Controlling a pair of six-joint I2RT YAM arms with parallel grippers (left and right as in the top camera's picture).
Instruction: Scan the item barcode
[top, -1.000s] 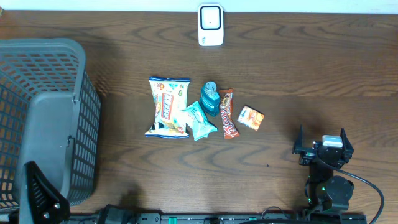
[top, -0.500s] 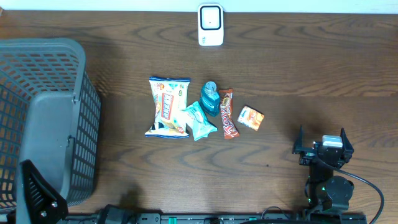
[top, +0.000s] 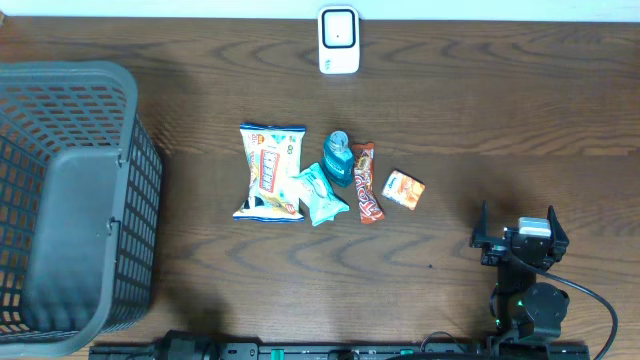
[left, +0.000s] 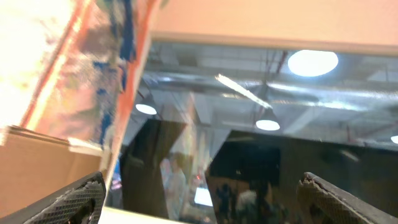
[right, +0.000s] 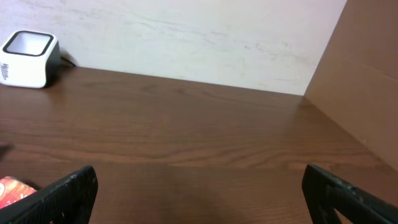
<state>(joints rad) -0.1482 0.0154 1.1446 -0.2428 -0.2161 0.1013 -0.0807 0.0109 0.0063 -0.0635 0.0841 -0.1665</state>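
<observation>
Appearing overhead only: basket (top: 70, 68); right wrist catches the scanner (right: 28, 59).

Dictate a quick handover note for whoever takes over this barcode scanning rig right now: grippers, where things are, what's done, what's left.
Left gripper: open, empty, its camera facing the ceiling; out of the overhead view.
Right gripper: open, empty, near right of the table.
Things: snack bag, blue packet, teal item, candy bar and orange box clustered mid-table. Scanner at the far edge. Basket on the left, nothing seen in it.
Done: nothing picked up.
Left: grasp an item and show its barcode to the scanner.
</observation>
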